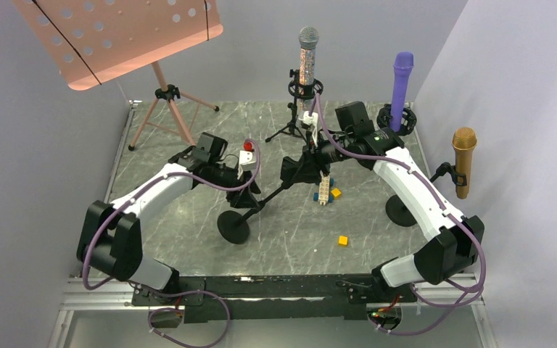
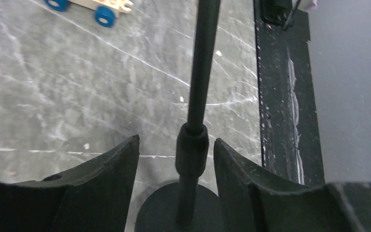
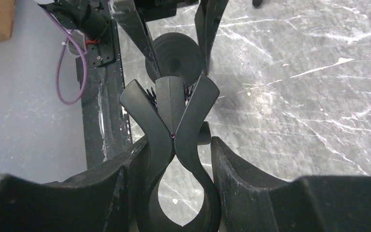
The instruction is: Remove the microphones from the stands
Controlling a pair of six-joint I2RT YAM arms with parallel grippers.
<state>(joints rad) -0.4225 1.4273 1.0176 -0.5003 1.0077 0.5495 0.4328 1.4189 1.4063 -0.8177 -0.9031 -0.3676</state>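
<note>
left hand (image 2: 176,145): spread, one finger on each side of the pole (image 2: 203,72), touching neither.
right hand (image 3: 178,145): pinching the clip (image 3: 171,111); the surface (image 1: 297,246) shows through its ring.
stand (image 1: 265,197): tilted, round base (image 1: 233,226) toward the near edge.
silver microphone (image 1: 308,51): upright on a tripod at the far edge.
purple microphone (image 1: 402,80): far right corner.
gold microphone (image 1: 464,156): right edge.
</note>
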